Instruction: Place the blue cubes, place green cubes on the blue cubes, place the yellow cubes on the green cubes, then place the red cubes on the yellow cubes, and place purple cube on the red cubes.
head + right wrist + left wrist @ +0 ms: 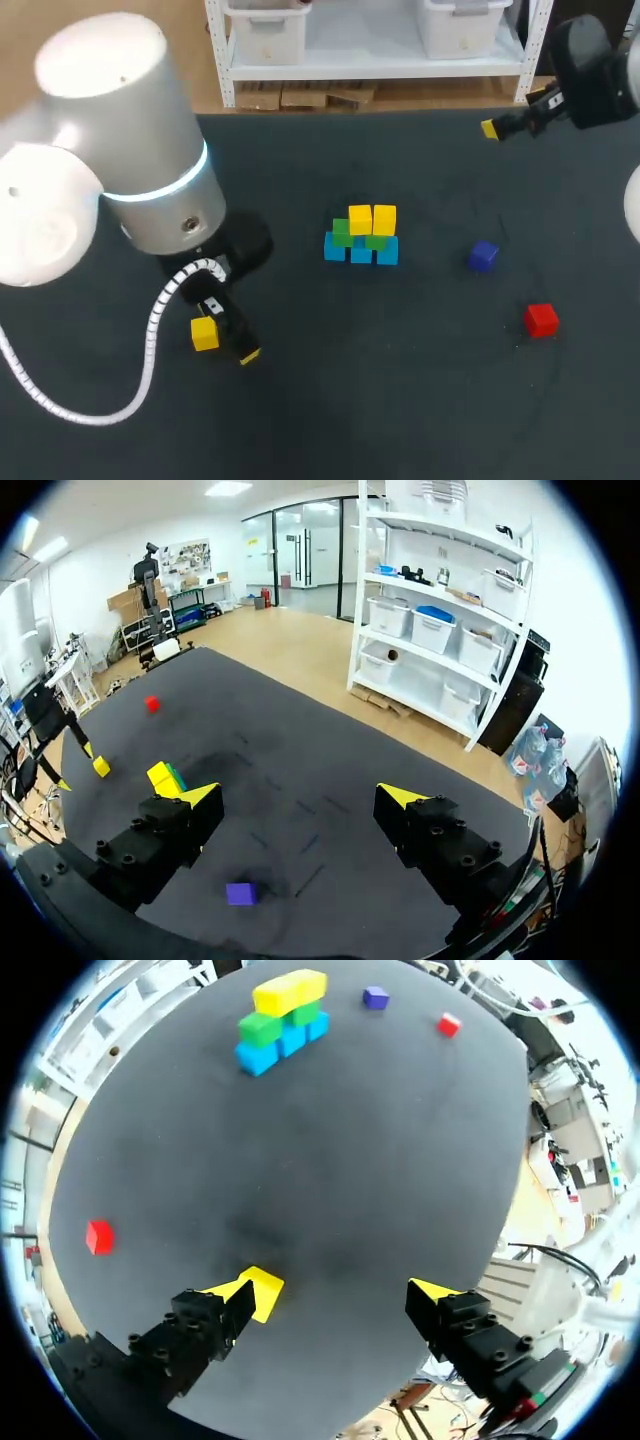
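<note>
My left gripper (335,1295) hangs low over the near left part of the dark, cloth-like table (380,1160). Its fingers (215,1320) are spread wide and clasp nothing. The loose yellow cube (262,1292), a small plain block, lies on the table below them. It sits off toward one finger's side, not touching it, with a wide gap to the other.

Well apart, in the middle of the table, stands the stack (361,237): blue cubes (361,253) at the bottom, green cubes (343,236) on them, two yellow cubes (372,218) on top. A small purple cube (483,255) and a small red cube (541,320) lie to its right, apart from each other. My right gripper (300,798) hovers at the far right, equally wide and empty.

I judge the step in hand to be picking up the loose yellow cube. To do it well I'd shift the gripper sideways until the cube sits centred below the fingers, square them to its faces, lower them around it, then close. Closing from here would only catch air above the cube.
</note>
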Robot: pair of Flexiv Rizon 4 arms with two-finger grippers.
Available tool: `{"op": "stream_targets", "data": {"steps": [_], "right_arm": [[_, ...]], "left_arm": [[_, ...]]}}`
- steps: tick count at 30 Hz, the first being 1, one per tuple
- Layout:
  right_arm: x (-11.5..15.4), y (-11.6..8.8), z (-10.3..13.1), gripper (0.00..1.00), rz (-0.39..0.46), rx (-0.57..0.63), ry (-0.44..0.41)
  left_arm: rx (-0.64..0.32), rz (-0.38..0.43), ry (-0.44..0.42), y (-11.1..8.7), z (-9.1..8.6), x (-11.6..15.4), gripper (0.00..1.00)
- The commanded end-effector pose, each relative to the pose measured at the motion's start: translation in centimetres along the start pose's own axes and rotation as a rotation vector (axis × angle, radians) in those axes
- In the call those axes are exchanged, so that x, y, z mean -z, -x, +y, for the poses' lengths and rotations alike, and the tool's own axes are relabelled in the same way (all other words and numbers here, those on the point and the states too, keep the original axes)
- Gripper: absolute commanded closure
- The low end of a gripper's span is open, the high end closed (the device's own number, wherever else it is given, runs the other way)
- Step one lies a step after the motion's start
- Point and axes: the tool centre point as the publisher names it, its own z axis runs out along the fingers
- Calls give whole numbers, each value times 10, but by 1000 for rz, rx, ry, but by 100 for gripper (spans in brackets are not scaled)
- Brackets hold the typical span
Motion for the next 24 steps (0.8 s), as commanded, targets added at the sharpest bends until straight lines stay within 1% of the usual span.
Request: {"op": "stream_targets", "data": {"steps": [1, 4, 7, 11, 14, 18, 24], "right_arm": [[0, 0, 1, 0, 1, 0, -3], [0, 0, 1, 0, 1, 0, -3], [0, 0, 1, 0, 1, 0, -3], [0, 0, 1, 0, 1, 0, -3], [0, 0, 1, 0, 1, 0, -3], [0, 0, 1, 0, 1, 0, -3], [0, 0, 1, 0, 1, 0, -3]], "left_arm": [[33, 16, 12, 2, 6, -11, 0], [95, -10, 19, 0, 8, -19, 0], [158, -36, 59, -1, 15, -18, 0], [207, -16, 85, -5, 23, -20, 0], [226, -5, 97, -7, 26, -22, 0], [246, 4, 80, -6, 28, -23, 0], [277, 22, 91, -9, 32, -27, 0]]}}
